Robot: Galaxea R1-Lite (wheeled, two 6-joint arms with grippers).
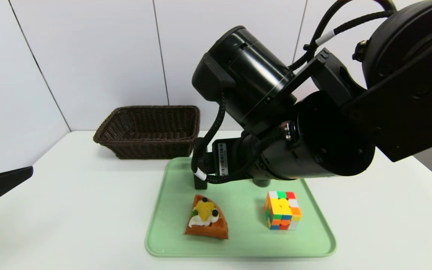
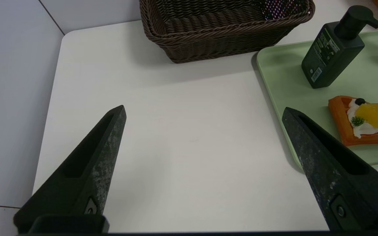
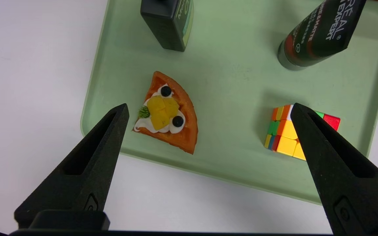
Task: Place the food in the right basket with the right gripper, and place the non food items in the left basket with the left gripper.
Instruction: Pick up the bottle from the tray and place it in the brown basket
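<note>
Waffle (image 3: 171,114): lies on the green tray (image 3: 228,82), in its near-left part, cream, yellow fruit and dark berries on top; nothing touches it.
Right gripper (image 3: 208,109): hangs above the tray's near edge, its two fingers spread wide and holding nothing; the waffle shows between them, nearer the left one.
Cube (image 3: 294,132): on the tray to the right of the waffle, well apart from it.
Bottle (image 2: 331,54): upright on the tray, beyond the waffle.
Tube (image 3: 320,32): stands on its cap at the tray's far right.
Dark basket (image 1: 149,130): on the white table (image 1: 69,210), just beyond the tray's far-left corner.
Left gripper (image 2: 203,113): off to the left over bare table, fingers wide apart, nothing between them.
</note>
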